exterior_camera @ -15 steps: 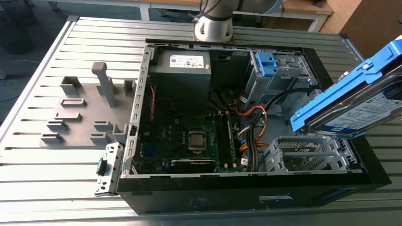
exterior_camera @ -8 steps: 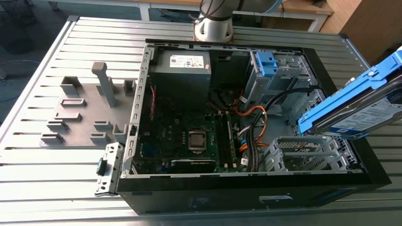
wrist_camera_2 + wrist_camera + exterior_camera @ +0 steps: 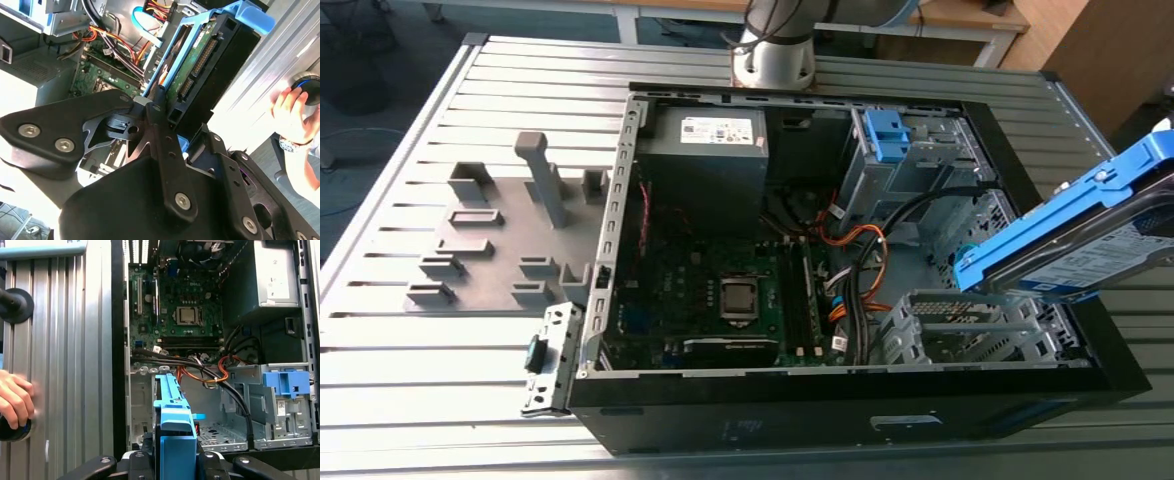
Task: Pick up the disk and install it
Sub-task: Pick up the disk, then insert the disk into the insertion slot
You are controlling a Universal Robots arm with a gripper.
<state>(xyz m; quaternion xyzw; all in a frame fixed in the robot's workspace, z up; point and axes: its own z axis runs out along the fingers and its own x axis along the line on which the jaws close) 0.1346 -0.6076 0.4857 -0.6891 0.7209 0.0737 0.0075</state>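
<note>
A black open-sided computer case (image 3: 854, 400) lies on its side on a ribbed silver metal surface (image 3: 400, 350). The task is at the carrying step. The disk (image 3: 1067, 245), a flat rectangular silver-grey hard drive framed by a bright blue plastic carrier, is off the surface. It hangs tilted in the air above the case's edge at the exterior view's right.

In the first wrist view the black end effector (image 3: 175, 460) is closed on the disk, with one finger against each side of the blue carrier. The second wrist view shows the drive's green circuit board and connector edge turned toward the camera.

The disk is not yet installed. Seating it would likely call for levelling the tilt and lining the carrier up squarely with the empty perforated silver metal drive cage (image 3: 967, 325) just below.

A bundle of black and orange cables (image 3: 861, 250) runs beside that cage and looks the likeliest thing to snag. Deeper in the case are a narrower blue plastic latch piece (image 3: 887, 135) on another silver cage, a green motherboard (image 3: 720, 290) and a grey box-shaped power supply (image 3: 707, 150).

A grey plastic fixture tray (image 3: 494, 240) sits on the surface at the exterior view's left, well apart. A person's hand (image 3: 15, 400) rests on a black round knob (image 3: 10, 429) on the surface beside the case.
</note>
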